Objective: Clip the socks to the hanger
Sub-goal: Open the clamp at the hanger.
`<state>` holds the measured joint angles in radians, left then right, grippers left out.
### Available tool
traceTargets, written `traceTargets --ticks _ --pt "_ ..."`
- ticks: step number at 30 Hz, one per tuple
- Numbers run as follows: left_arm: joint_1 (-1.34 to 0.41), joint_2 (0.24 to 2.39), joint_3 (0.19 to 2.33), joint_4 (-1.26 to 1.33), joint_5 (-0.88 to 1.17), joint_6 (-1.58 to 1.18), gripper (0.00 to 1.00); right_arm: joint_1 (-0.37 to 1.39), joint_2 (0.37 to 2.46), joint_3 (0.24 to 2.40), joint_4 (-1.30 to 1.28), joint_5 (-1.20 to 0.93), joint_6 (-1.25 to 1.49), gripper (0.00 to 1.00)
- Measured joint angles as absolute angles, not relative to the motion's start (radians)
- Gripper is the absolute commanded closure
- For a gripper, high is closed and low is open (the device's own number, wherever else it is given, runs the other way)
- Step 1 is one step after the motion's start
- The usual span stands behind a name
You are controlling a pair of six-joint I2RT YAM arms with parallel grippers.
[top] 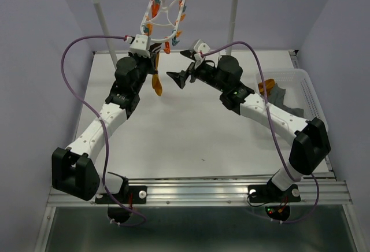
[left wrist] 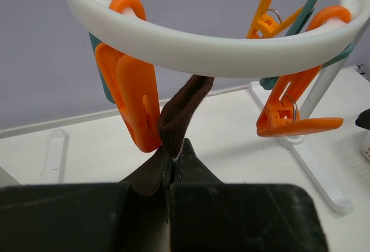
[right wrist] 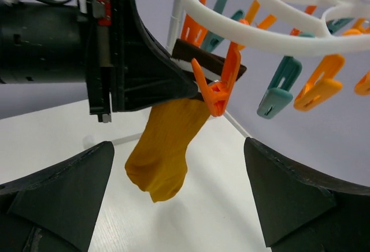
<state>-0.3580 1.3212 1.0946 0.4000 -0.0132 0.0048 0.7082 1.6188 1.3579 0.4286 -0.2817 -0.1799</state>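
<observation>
One mustard sock [right wrist: 163, 148] is being worked on. The left gripper [left wrist: 173, 170] has its fingers pressed tight together on the sock's dark cuff [left wrist: 184, 107], holding it just under the white ring of the hanger [left wrist: 219, 52], and the foot dangles straight below the fingertips. An orange clip [right wrist: 217, 87] hangs from the ring right at the tips of those fingers and crosses in front of the cuff. The pictures do not settle whether its mouth has actually bitten the fabric. The right gripper [top: 184, 67] stands spread wide with nothing in it, facing the clip and sock from close by, so that both sit between its fingers in its wrist view. The step in hand appears to be fastening this cuff. If the clip is not yet on, the right fingers would need to squeeze its upper handles while the left feeds the cuff into the mouth. If it is on, the left should ease its pinch gently and see whether the sock hangs by itself. More socks [top: 274, 90] lie well behind the right gripper, beside its forearm, in the white basket [top: 307, 84].
</observation>
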Motion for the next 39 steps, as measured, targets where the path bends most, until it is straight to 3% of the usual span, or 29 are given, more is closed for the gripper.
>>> traceTargets --ticks 17,39 --pt "-0.358 1.320 1.095 0.400 -0.008 0.007 1.00 0.708 1.667 1.472 0.419 -0.479 -0.285 0.00" --pt "-0.358 1.311 1.095 0.400 -0.008 0.020 1.00 0.708 1.793 1.580 0.457 -0.336 -0.239 0.00"
